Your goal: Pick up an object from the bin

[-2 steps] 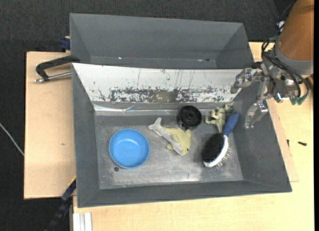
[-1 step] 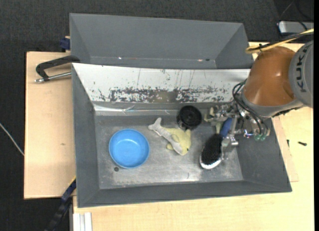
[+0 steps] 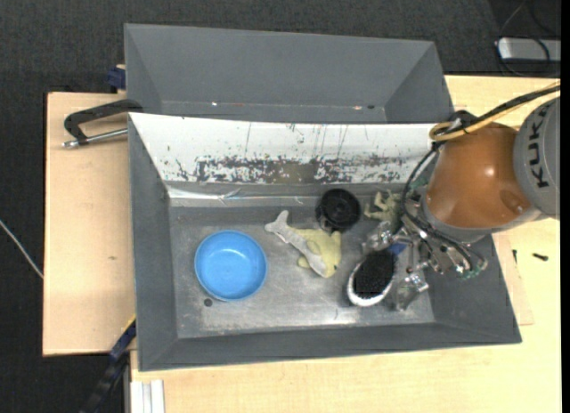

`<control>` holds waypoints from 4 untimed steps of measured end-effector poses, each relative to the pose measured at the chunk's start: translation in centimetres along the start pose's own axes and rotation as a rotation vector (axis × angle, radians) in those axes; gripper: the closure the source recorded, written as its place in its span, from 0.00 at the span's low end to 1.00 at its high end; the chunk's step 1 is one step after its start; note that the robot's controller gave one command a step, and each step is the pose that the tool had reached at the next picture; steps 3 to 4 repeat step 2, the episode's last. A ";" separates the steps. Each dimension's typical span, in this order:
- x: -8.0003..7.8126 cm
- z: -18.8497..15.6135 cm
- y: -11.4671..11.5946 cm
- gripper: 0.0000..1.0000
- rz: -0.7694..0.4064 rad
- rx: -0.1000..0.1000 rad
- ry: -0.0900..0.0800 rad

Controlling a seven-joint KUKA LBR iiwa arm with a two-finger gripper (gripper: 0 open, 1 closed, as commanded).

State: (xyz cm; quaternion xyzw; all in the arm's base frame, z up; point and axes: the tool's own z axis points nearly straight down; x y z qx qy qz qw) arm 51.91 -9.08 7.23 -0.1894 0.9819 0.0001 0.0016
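My gripper (image 3: 398,267) is down in the bin's right front corner, below the orange cover on the wrist. Its two metal fingers stand apart, with a black oval brush between them. The brush has a white rim (image 3: 370,279). A small pale yellow-green thing (image 3: 385,205) lies behind the gripper against the back wall. A black round cap-like thing (image 3: 339,208) sits further left along the back.
A grey and yellow soft toy (image 3: 308,244) lies in the middle of the floor. A blue round bowl (image 3: 231,264) stands at the left. The arm and its cables hang over the bin's right wall.
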 end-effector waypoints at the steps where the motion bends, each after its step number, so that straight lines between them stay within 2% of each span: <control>1: -0.1 -0.2 -0.1 1.00 -0.001 0.002 -0.004; 2: -3.1 -14.6 1.5 1.00 -0.159 0.005 -0.010; 4: -3.1 -14.6 1.5 1.00 -0.159 0.005 -0.010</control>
